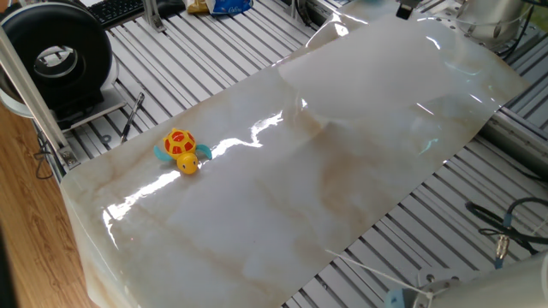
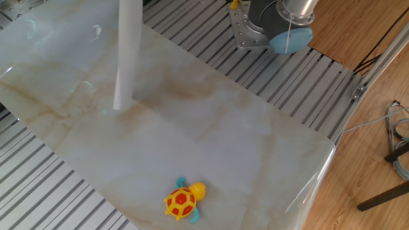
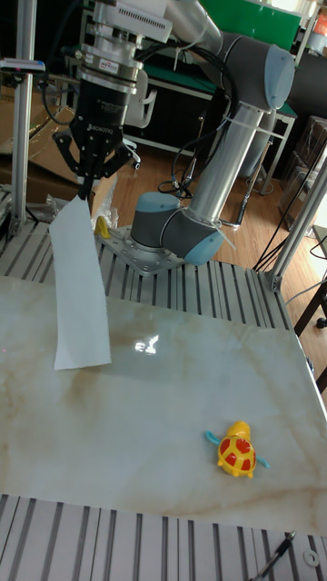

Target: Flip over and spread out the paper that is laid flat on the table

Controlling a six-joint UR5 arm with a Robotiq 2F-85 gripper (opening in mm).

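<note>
The paper [image 3: 80,281] is a plain white sheet hanging upright from my gripper [image 3: 85,192], which is shut on its top edge above the table's far left part. Its lower edge reaches down to about the table [image 3: 182,408]; I cannot tell if it touches. In the other fixed view the paper [image 2: 126,51] shows almost edge-on as a narrow strip over the table [image 2: 243,140]. In one fixed view the paper [image 1: 368,73] is a faint pale sheet over the far end of the table [image 1: 257,222], and the gripper is barely in frame.
A small yellow and red toy turtle [image 1: 180,151] [image 2: 183,199] [image 3: 239,451] sits near the table's other end. The arm's base [image 2: 255,25] stands on the ribbed frame behind. A black round device [image 1: 60,56], a pen [image 1: 130,118] and cables [image 1: 505,227] lie off the table.
</note>
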